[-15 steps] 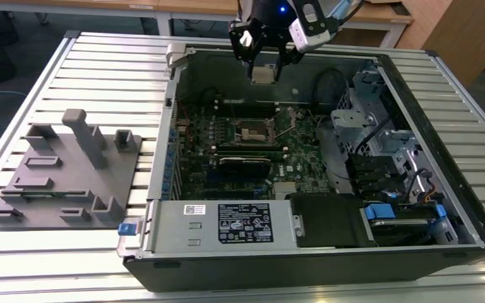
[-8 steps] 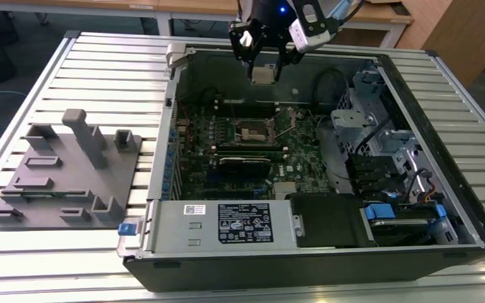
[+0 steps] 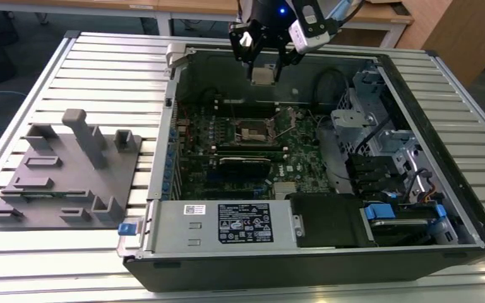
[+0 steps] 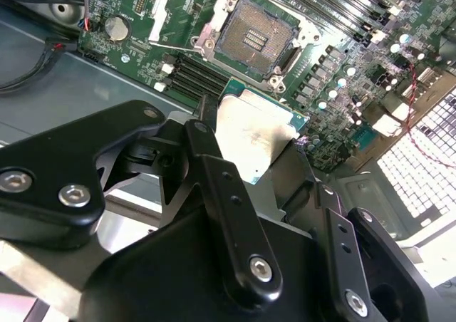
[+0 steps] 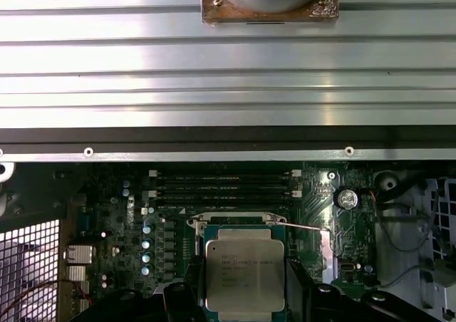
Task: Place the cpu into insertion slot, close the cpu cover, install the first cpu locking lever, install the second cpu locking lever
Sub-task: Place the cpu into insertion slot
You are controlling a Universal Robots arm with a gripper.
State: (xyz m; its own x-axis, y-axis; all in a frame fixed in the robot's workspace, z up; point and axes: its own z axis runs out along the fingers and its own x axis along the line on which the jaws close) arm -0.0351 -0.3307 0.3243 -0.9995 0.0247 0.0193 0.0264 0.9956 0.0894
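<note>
My gripper (image 3: 264, 71) hangs over the far end of the open computer case (image 3: 167, 126), shut on the cpu (image 3: 263, 76). The cpu is a flat square chip with a silver-grey top, seen in both wrist views (image 4: 249, 133) (image 5: 244, 273) with a black finger (image 4: 208, 151) on either side. The insertion slot (image 3: 254, 131) sits on the green motherboard, below the chip and nearer the case's middle. It lies uncovered, its dark pin field (image 4: 253, 35) showing inside a silvery rim. A thin metal lever (image 5: 308, 227) stands out beside the socket.
A grey fixture block (image 3: 65, 170) stands on the slatted table at the exterior view's left. A grey labelled box (image 3: 225, 224) fills the case's near end. Drive cages and cables (image 3: 377, 132) crowd the exterior view's right. Long black memory slots (image 5: 224, 183) run beside the socket.
</note>
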